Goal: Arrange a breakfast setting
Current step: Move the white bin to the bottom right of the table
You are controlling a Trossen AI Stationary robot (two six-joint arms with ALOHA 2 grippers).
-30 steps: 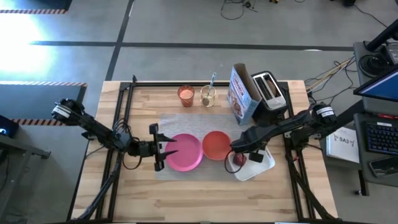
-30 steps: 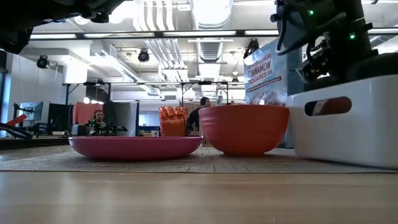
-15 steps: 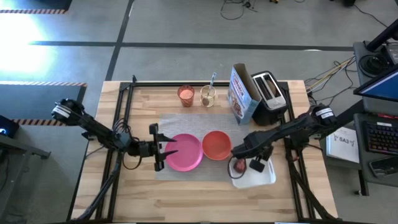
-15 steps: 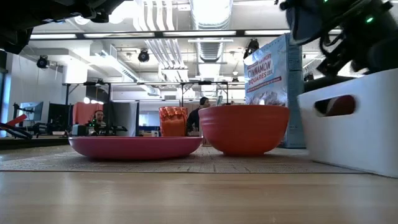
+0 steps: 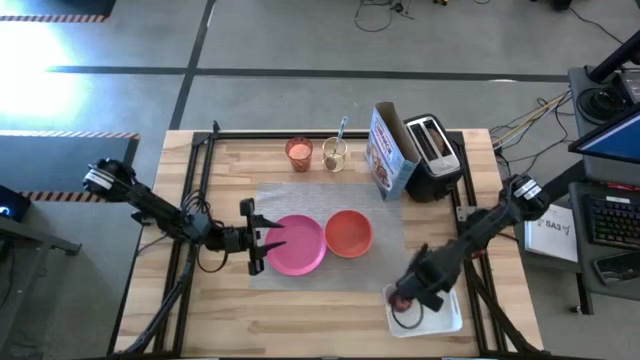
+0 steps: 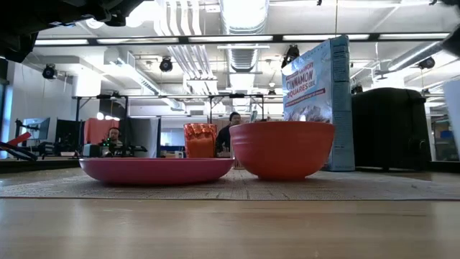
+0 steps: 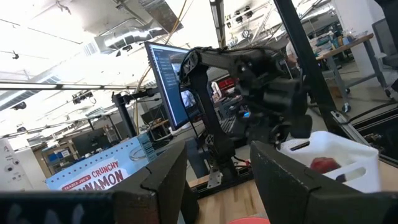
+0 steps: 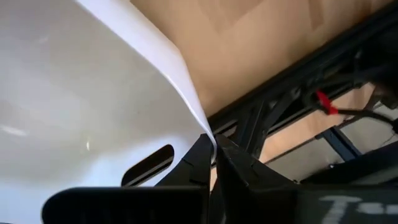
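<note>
Right hand (image 8: pixel 211 149) pinches the white bin's (image 5: pixel 440 312) rim at lower right; left hand (image 5: pixel 250 237), fingers apart and empty, beside the pink plate (image 5: pixel 297 244).

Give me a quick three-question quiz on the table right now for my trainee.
1. True or false: the bowl sits on the mat, right of the plate in the high view.
2. What does the right hand grip? A) plate B) bin C) bowl
3. Fill in: the cereal box stands next to the ____.

Key: 1 true; 2 B, its fingers pinch the white wall; 3 toaster.
</note>
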